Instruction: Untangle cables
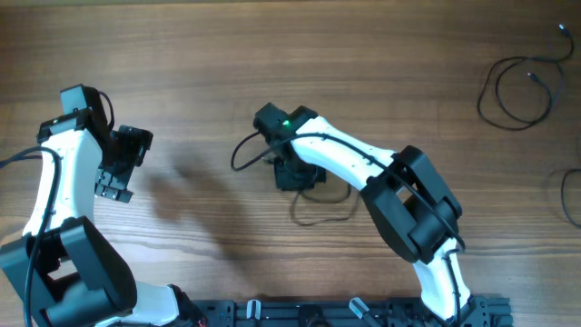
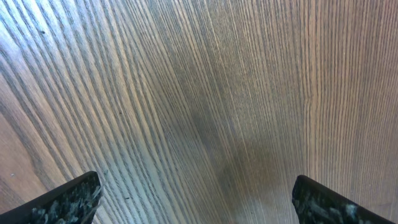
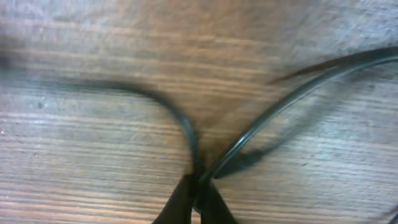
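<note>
The brown wooden bench [image 1: 272, 54] shows fine straight grain with darker streaks. The thin black cables [image 3: 281, 106] are dark, with pale tips on some ends. Both robot arms [image 1: 345, 154]: white shells, black joints. One green indicator light [image 1: 287, 124] glows.
</note>
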Controlling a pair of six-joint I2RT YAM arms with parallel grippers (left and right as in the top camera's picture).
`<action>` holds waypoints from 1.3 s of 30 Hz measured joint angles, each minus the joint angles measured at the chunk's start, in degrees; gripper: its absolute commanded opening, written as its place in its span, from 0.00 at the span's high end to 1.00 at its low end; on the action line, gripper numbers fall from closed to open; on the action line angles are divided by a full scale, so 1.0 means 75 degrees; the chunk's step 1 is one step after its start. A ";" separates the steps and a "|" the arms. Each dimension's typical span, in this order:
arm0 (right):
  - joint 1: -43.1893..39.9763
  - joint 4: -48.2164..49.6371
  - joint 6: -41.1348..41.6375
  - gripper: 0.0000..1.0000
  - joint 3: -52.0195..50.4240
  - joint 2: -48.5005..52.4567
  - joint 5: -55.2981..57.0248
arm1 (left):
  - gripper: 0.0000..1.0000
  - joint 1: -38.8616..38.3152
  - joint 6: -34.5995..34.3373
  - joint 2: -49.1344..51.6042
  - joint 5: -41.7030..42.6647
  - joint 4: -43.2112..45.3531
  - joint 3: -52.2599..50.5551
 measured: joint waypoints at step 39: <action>-0.5744 0.4762 -0.6586 0.00 0.2087 0.1425 0.0889 | 0.00 0.0000 0.0000 0.0000 0.0000 0.0000 0.0000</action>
